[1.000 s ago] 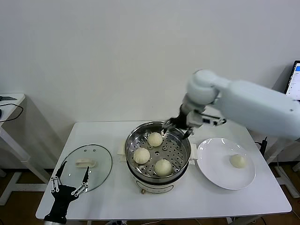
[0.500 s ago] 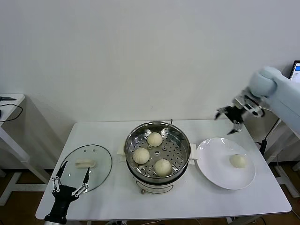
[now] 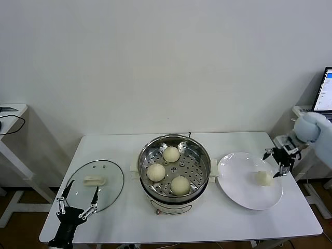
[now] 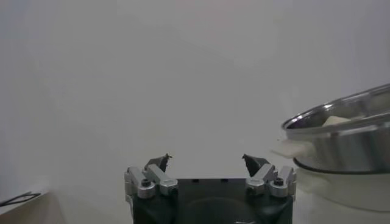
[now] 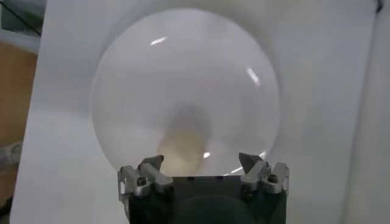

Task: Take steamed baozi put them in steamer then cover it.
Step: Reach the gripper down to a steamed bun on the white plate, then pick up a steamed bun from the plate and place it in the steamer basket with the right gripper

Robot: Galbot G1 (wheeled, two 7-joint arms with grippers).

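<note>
The steel steamer (image 3: 175, 155) stands mid-table on its white base and holds three cream-white baozi (image 3: 171, 153) on the perforated tray. A fourth baozi (image 3: 264, 178) lies on the white plate (image 3: 241, 189) at the right; it also shows in the right wrist view (image 5: 183, 145). My right gripper (image 3: 276, 162) is open and empty, just above and behind that baozi; in the right wrist view (image 5: 201, 162) the bun lies ahead of its fingertips. The glass cover (image 3: 96, 184) with its cream handle lies flat on the table at the left. My left gripper (image 3: 78, 198) is open and empty at the cover's near edge.
The steamer's rim also shows in the left wrist view (image 4: 341, 115). A laptop screen (image 3: 325, 91) stands at the far right edge, beyond the table. A side table with a cable (image 3: 10, 116) is at the far left. The white table (image 3: 218, 223) runs in front of the steamer.
My right arm has swung from the steamer's back rim out to the right and come down over the plate near the last baozi. The left gripper stays put.
</note>
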